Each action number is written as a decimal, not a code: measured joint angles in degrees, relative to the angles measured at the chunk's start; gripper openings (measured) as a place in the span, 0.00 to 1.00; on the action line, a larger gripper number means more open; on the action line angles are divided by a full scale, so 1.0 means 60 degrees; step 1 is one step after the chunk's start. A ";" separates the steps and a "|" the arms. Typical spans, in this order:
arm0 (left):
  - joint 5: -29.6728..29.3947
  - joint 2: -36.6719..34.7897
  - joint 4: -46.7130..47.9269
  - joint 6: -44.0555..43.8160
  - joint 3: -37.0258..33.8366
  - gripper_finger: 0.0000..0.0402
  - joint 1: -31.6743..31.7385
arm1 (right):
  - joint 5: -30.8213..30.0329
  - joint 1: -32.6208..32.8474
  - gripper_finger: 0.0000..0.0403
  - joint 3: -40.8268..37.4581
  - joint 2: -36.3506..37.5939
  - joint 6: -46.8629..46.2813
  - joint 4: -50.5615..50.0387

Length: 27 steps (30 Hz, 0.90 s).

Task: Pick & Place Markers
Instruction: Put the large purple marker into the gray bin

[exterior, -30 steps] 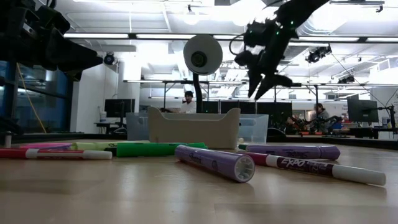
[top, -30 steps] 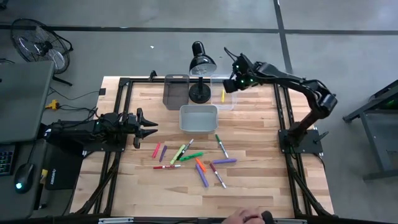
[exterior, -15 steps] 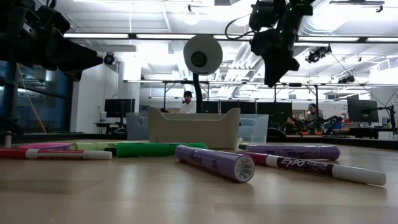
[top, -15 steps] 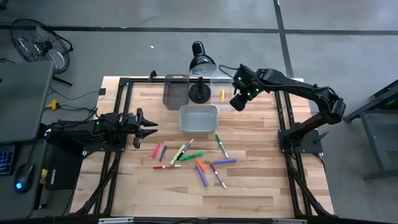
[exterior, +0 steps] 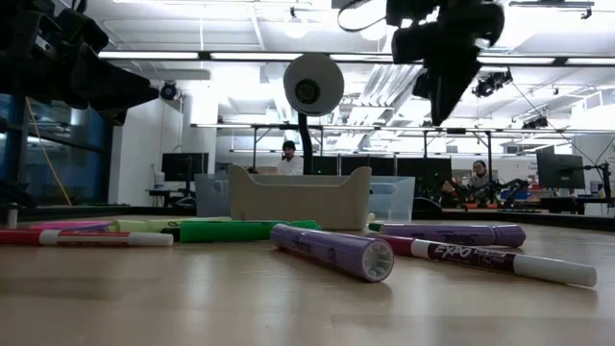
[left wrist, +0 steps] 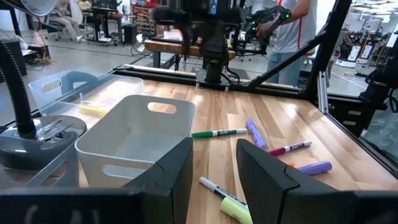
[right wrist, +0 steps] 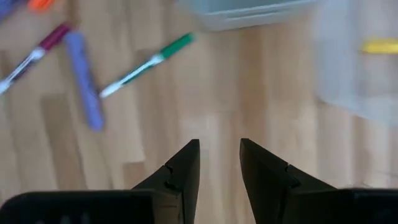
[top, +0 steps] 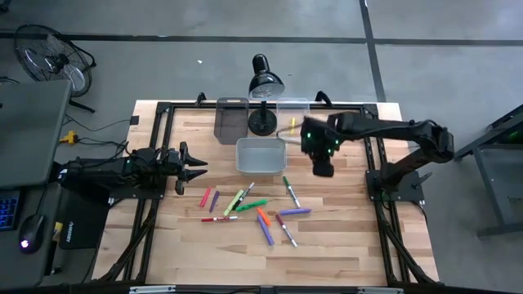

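Observation:
Several markers (top: 255, 206) in pink, green, orange, purple and red lie flat on the wooden table, near of a white bin (top: 261, 155). One yellow marker (top: 292, 125) lies in the clear bin (top: 304, 135) at the far side. My right gripper (top: 324, 170) hangs open over bare wood to the right of the white bin, pointing down; its wrist view shows a green marker (right wrist: 149, 62) and a purple marker (right wrist: 84, 81) ahead of it. My left gripper (top: 198, 167) waits open at the table's left edge, pointing level toward the markers.
A black desk lamp (top: 263, 86) stands at the far edge between a dark bin (top: 231, 120) and the clear bin. Black frame rails (top: 374, 155) run along the table's sides. Bare wood lies near of the markers. A person (left wrist: 292, 25) stands beyond the table.
My right gripper has swung from above the clear bin at the far edge toward the table's near edge, rolling about its own axis and tipping to point down. It now hangs beside the white bin. The markers have not moved.

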<state>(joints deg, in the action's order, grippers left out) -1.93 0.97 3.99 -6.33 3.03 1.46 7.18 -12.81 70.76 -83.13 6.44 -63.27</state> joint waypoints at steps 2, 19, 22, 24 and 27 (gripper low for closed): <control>0.0000 0.0002 -0.0002 0.0000 -0.0001 0.30 0.0001 | 0.0058 0.0466 0.26 -0.0214 0.0000 0.0006 0.0052; 0.0000 0.0000 -0.0001 0.0000 0.0000 0.30 0.0003 | 0.0816 0.3571 0.26 -0.1843 -0.0449 -0.1219 0.3382; 0.0000 0.0000 -0.0003 0.0000 0.0000 0.30 0.0003 | 0.0795 0.3852 0.26 -0.1864 -0.0957 -0.1613 0.3971; 0.0000 0.0003 0.0000 0.0000 -0.0001 0.30 0.0003 | 0.0706 0.3970 0.26 -0.1865 -0.1265 -0.1887 0.4274; 0.0000 0.0004 0.0000 0.0000 0.0002 0.30 0.0003 | 0.0611 0.4075 0.28 -0.1865 -0.1689 -0.2192 0.4709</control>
<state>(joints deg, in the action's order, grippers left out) -1.93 0.99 3.99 -6.33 3.04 1.48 10.84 11.63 59.57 -93.27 -6.71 -35.02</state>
